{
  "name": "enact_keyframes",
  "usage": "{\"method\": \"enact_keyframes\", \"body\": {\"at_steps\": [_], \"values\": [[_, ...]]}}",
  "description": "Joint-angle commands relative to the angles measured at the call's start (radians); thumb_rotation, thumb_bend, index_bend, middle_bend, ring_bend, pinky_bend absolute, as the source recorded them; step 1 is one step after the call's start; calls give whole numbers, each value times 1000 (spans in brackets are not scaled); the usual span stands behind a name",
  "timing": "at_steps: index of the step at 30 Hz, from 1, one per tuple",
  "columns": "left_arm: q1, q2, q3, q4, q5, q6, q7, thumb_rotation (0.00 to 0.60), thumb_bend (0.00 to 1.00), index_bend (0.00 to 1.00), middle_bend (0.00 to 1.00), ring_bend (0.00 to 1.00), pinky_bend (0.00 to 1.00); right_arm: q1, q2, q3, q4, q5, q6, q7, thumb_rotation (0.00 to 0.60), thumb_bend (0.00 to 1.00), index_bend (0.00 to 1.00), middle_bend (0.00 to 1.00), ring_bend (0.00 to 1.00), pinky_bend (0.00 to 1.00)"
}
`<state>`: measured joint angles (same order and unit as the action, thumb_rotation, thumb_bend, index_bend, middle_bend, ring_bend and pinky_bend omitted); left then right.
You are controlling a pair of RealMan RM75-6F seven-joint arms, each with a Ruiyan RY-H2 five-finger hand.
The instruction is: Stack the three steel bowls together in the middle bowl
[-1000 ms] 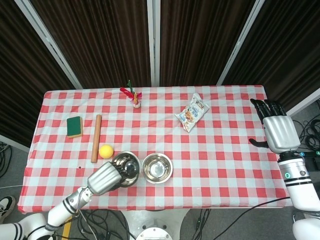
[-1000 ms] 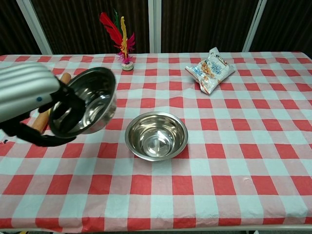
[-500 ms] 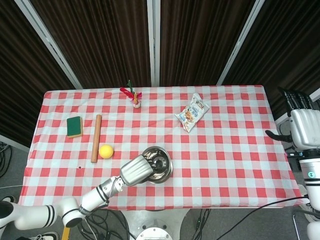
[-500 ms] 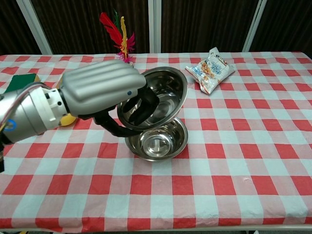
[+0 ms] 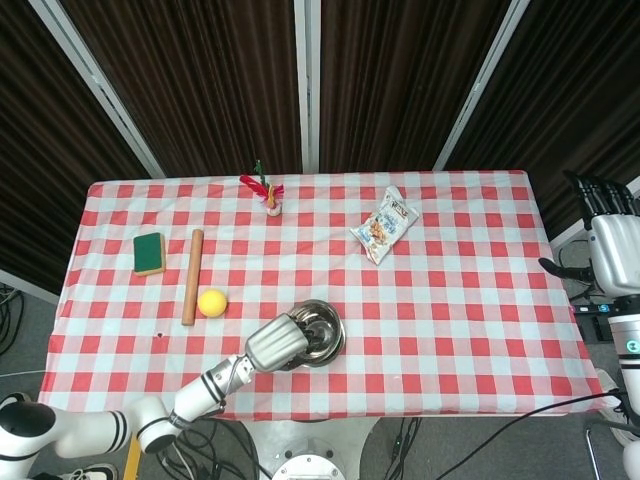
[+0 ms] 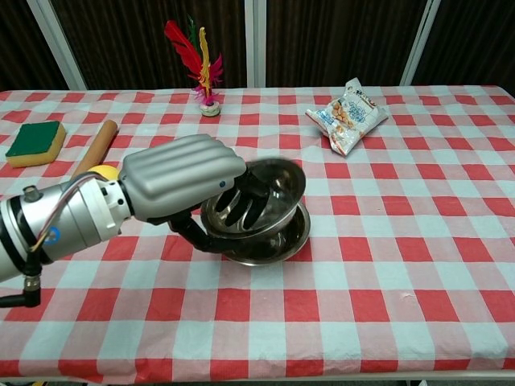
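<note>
Head overhead, chest low; shared table [image 5: 470,300].

The left hand [image 6: 181,181] lies low over the near middle of the checked table [image 6: 418,265], its fingers [image 6: 241,205] curled inside a steel bowl [image 6: 278,189] that sits tilted in the middle bowl [image 6: 278,245]. Beyond the fingertips the cloth runs bare out to the snack bag [image 6: 348,115], well apart at the far right. Behind the back of the hand, the yellow ball [image 5: 211,302] sits close and the rolling pin [image 5: 192,276] just beyond it; the green sponge [image 6: 32,141] lies further out. The feathered shuttlecock [image 6: 201,60] stands at the far edge, well clear. The right hand [image 5: 615,245] hangs off the table's right side.
</note>
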<state>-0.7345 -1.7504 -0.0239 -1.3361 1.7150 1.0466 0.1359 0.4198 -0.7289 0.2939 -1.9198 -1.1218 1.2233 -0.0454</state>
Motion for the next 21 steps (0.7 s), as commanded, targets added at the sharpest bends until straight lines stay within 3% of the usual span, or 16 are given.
{"method": "enact_keyframes", "body": {"at_steps": [1,7,14,17,21], "values": [[-14,11,21,22,21,15,-62,600,159,420,576,492,585,1,-2,0,1,2,-2,-4,600,7,9,110,70,81],[-10,74,0,-27,30,77,-54,600,113,376,554,473,565,-1,-3,-1,-15,-5,2,-17,600,7,9,110,70,81],[104,353,-50,-268,-60,217,72,600,111,379,534,473,564,-11,-13,-30,-46,-63,12,-68,600,7,9,111,70,81],[207,478,-31,-341,-102,318,130,600,110,383,529,472,558,-30,-35,-77,-43,-114,9,-101,600,7,9,112,70,81],[341,542,7,-330,-158,440,143,600,110,390,492,406,475,-86,-76,-190,-6,-257,0,-119,600,1,4,100,60,77]]}}
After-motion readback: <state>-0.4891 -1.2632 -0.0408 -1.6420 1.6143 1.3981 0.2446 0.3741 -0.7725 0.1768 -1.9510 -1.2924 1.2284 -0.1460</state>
